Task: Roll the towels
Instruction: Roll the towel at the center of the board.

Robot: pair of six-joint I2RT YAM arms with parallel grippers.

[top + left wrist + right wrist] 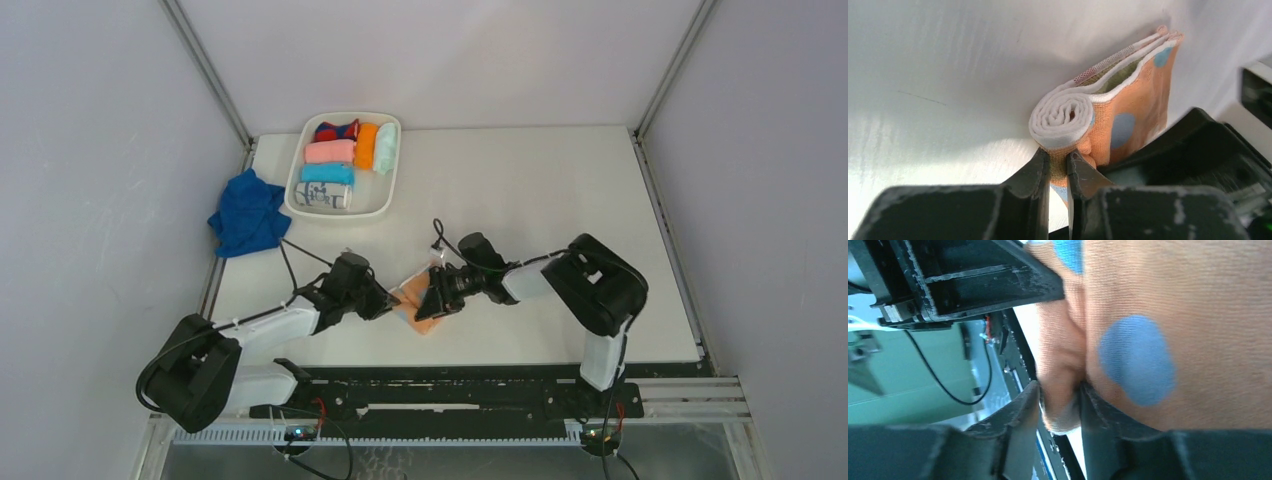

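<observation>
No readable text or numbers, dark print on the white roll [323, 196] too small

I see my left gripper [387, 304] at the peach towel's [422, 320] nine o'clock and my right gripper [434, 303] at its three, both touching it. The blue towel [248, 215] lies crumpled at ten o'clock, and the tray [372, 200] of rolls [330, 152] at eleven.
</observation>
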